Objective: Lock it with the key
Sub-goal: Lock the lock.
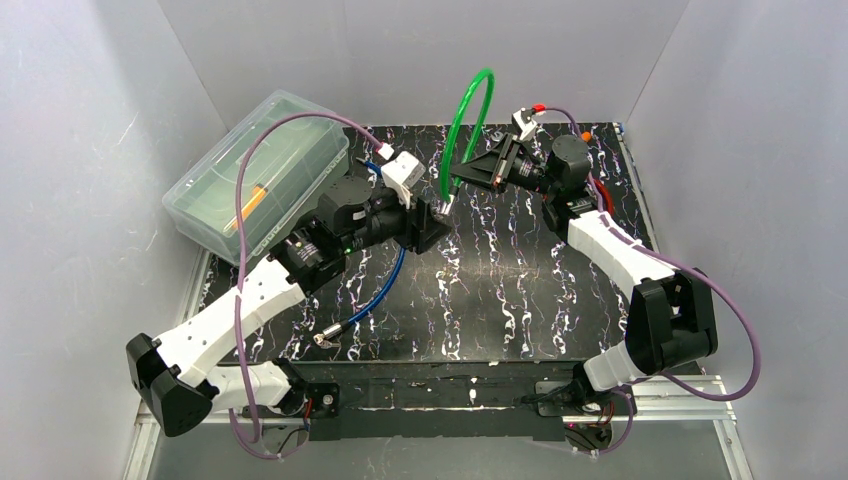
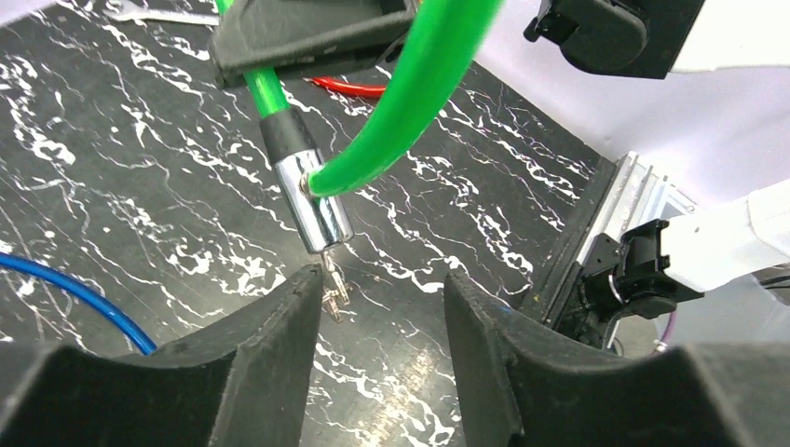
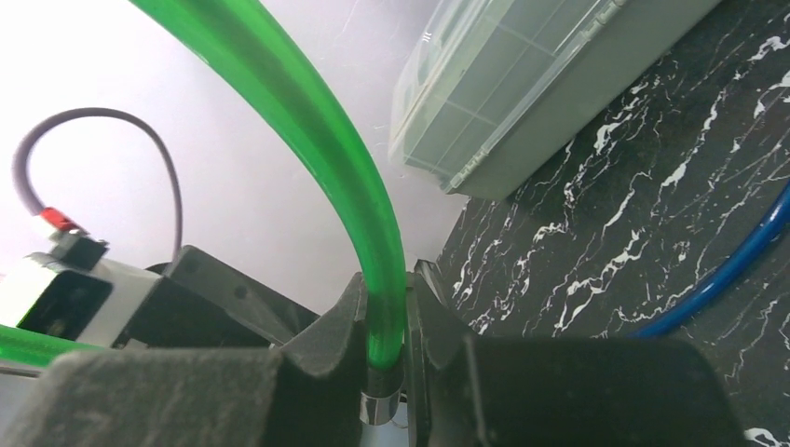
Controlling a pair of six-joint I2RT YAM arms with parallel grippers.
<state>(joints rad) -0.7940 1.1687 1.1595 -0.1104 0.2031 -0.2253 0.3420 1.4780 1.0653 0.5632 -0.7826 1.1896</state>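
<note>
A green cable lock [image 1: 465,120] loops up above the back of the table. My right gripper [image 1: 478,170] is shut on the green cable [image 3: 382,317] just above its metal end. The chrome lock barrel [image 2: 315,207] hangs below, and the cable's other end is plugged into its side. A small key [image 2: 333,281] sticks out of the barrel's lower end. My left gripper [image 2: 382,284] is open; its left finger [image 2: 279,326] is right beside the key, and I cannot tell if it touches. In the top view the left gripper [image 1: 438,215] sits just under the barrel.
A clear plastic box [image 1: 258,172] stands at the back left. A blue cable lock [image 1: 375,292] lies on the black marbled mat [image 1: 500,290] under my left arm. White walls close in three sides. The right arm's base [image 2: 652,261] shows at the mat's edge.
</note>
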